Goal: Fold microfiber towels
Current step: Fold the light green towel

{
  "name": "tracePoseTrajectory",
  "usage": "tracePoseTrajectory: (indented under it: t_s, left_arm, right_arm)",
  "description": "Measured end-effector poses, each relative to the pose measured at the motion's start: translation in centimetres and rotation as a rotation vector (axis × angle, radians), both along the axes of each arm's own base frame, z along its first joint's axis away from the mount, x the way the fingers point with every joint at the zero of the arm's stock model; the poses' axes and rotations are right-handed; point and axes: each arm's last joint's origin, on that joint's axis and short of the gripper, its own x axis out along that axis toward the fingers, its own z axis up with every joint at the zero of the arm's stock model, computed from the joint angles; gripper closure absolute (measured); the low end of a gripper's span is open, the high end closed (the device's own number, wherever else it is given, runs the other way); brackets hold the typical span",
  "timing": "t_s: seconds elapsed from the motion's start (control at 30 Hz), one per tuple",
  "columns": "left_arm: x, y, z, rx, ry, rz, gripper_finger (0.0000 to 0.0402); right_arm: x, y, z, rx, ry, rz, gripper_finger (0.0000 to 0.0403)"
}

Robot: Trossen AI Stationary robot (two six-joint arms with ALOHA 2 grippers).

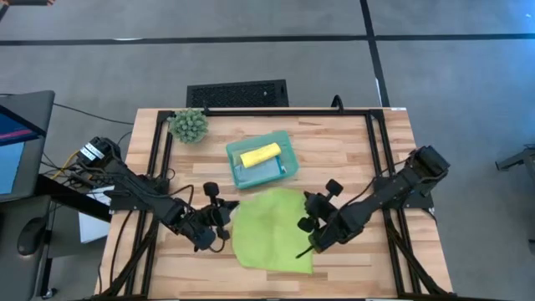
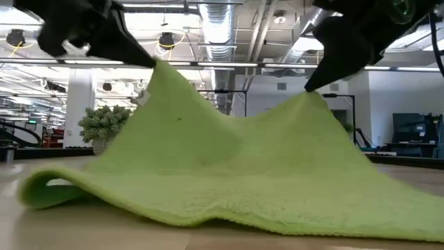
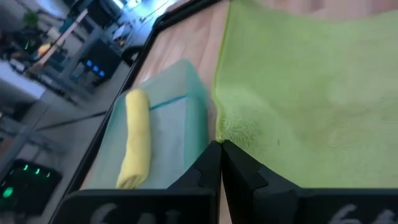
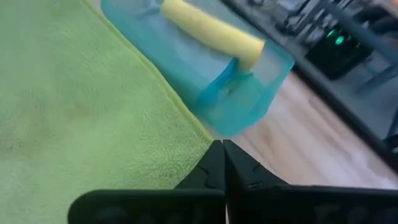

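Note:
A lime green towel (image 1: 272, 230) lies in the middle of the table. Two of its corners are lifted into peaks, and its near edge (image 2: 229, 219) rests on the wood. My left gripper (image 1: 226, 219) is shut on the left peak (image 2: 161, 69). My right gripper (image 1: 306, 247) is shut on the right peak (image 2: 309, 97). A rolled yellow towel (image 1: 261, 154) lies on a light blue one (image 1: 266, 171) in the teal tray (image 1: 286, 142), just beyond the green towel. My left gripper pinches the lime towel's left corner (image 3: 231, 132) between its two shut fingers. It comes from the table's left, slanting down. That corner is raised off the table and the cloth slopes down from it. My right gripper pinches the towel's right corner (image 4: 198, 138) between its two shut fingers. It comes from the table's right, slanting down. The corner is lifted, and the cloth sags between the two peaks.
A spiky green plant ball (image 1: 190, 125) stands at the far left corner. Black frame rails (image 1: 370, 155) run along the table's sides and far edge. Bare wood (image 1: 351, 167) lies right of the tray and along the near edge.

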Motion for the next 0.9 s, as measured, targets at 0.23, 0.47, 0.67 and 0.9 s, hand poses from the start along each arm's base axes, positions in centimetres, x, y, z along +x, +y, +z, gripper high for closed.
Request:
tracePoseTrajectory:
  t_s: [0.23, 0.47, 0.67, 0.9]
  left_arm:
    - [0.4, 2.5, -1.4, -0.04, 0.044, 0.093, 0.0401]
    - [2.0, 5.3, -0.7, 0.037, 0.054, 0.174, 0.0401]
    - [2.3, 6.6, -0.9, 0.011, 0.077, 0.196, 0.0401]
    - [1.9, 3.7, -0.4, 0.003, 0.091, 0.038, 0.0401]
  right_arm:
    - [-0.8, -0.5, -2.2, -0.18, 0.149, 0.023, 0.0399]
    - [-2.4, -3.2, -0.3, -0.382, 0.132, -0.096, 0.0394]
    - [-2.3, -2.6, -0.4, -0.336, 0.053, -0.108, 0.0393]
    - [-2.8, 0.6, -0.2, -0.356, 0.096, 0.044, 0.0393]
